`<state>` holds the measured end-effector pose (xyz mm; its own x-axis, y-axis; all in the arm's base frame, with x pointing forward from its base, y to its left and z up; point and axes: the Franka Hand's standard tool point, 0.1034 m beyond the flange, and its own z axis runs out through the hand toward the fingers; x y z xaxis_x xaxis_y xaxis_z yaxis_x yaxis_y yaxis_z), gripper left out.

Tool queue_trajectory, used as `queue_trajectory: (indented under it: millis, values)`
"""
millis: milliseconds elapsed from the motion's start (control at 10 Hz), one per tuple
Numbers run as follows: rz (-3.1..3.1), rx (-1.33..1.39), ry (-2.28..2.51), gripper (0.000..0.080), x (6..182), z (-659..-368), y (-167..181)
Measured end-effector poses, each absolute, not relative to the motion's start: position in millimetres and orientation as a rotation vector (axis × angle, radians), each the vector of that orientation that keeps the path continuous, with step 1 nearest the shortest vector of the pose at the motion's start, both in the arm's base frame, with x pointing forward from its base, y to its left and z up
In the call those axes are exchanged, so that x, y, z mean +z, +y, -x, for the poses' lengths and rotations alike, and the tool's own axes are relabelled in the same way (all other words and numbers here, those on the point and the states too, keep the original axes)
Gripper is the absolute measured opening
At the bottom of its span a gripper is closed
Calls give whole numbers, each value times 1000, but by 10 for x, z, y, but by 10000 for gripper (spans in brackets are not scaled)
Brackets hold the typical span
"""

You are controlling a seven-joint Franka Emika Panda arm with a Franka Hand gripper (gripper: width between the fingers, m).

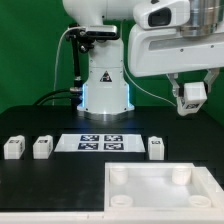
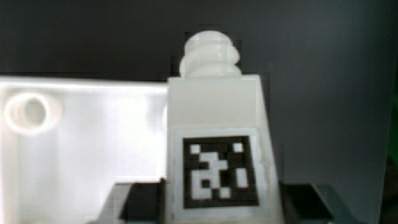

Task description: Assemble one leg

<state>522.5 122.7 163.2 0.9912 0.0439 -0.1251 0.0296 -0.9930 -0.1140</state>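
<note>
My gripper (image 1: 190, 99) hangs in the air at the exterior view's right, above the table, shut on a leg (image 1: 190, 95), a small white block. In the wrist view the leg (image 2: 221, 125) fills the middle, upright between the dark fingers (image 2: 143, 203), with a black-and-white tag on its face and a rounded threaded tip at its far end. Three more legs lie on the black table: two at the exterior view's left (image 1: 13, 147) (image 1: 42, 147) and one near the middle (image 1: 156, 148). The large white square panel (image 1: 165, 192) with round corner sockets lies at the front right; it also shows in the wrist view (image 2: 80, 125).
The marker board (image 1: 100, 143) lies flat on the table in front of the robot's white base (image 1: 105, 92). The panel's corner socket (image 2: 29, 112) shows as a ring behind the held leg. A green wall backs the scene.
</note>
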Motion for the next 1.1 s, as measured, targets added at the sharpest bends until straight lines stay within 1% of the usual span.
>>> queue_trajectory:
  millis: [100,200,300,500,600,700,800,900,1000,1100]
  values:
    - [3029,82,-54,291,1637,-5218,1221]
    - [3025,-99,-72,291,1639,-5304,1204]
    - [3020,-202,-129,291,1660,-5444,1118]
    - [2996,-503,-185,291,1828,-5844,921]
    - [2957,-708,-178,291,1929,-6006,949]
    - [2935,-785,-181,291,1951,-6025,1006]
    - [2898,-948,-182,291,1979,-6053,963]
    - [2851,-1105,-167,291,1962,-6041,926]
    - [2862,-1075,-167,291,1836,-5990,925]
    - [2873,-1043,-171,291,1833,-5992,932]
